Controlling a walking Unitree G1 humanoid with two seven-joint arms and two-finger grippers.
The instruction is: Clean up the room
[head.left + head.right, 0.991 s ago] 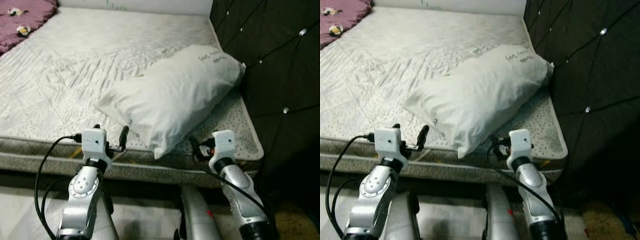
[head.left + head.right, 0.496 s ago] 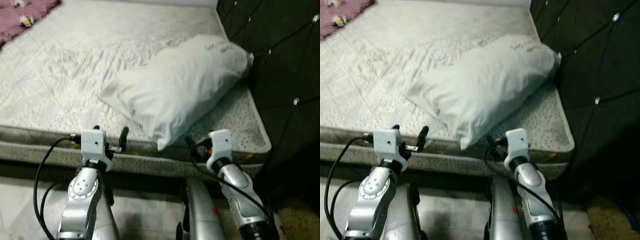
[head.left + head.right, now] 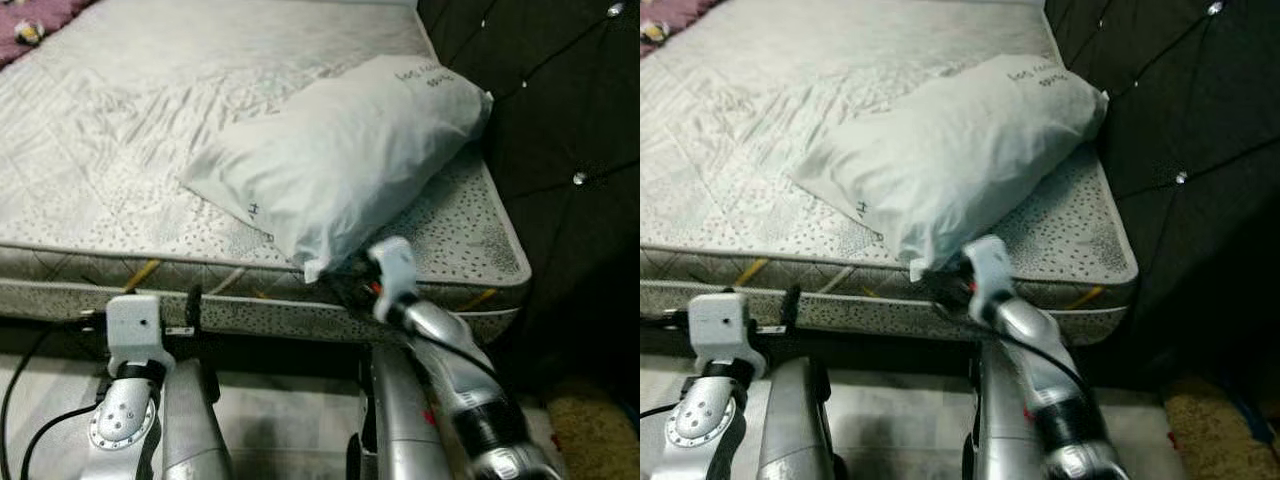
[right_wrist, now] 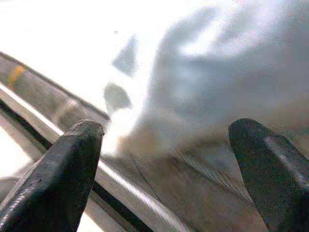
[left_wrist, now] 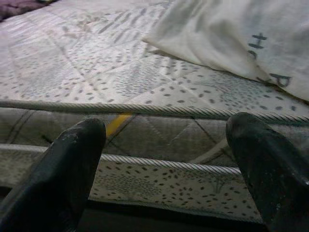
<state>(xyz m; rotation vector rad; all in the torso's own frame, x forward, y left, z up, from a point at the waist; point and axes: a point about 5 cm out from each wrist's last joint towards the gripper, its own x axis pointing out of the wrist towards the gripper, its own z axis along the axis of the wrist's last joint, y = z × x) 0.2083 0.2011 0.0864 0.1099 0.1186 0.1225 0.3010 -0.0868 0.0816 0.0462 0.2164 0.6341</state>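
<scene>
A white pillow point(image 3: 335, 150) with dark lettering lies slantwise on the bed point(image 3: 120, 150), its far end against the headboard and its near corner hanging over the mattress edge. My right gripper point(image 3: 345, 283) is at that near corner and stands open; in the right wrist view the right gripper point(image 4: 166, 133) faces the blurred pillow point(image 4: 217, 72) close ahead. My left gripper point(image 3: 190, 308) hangs in front of the mattress side. The left gripper point(image 5: 166, 130) is open with nothing between its fingers, looking at the piped mattress edge point(image 5: 145, 108) and the pillow point(image 5: 231, 34) beyond.
A dark tufted headboard point(image 3: 560, 140) rises along the right of the bed. A purple blanket point(image 3: 30, 20) lies at the far left corner. The floor beneath is light, with a tan mat point(image 3: 595, 435) at the lower right.
My right arm has swung forward and leftward to the pillow's near corner. My left arm has dropped lower and to the left, below the mattress edge. The camera has shifted a little.
</scene>
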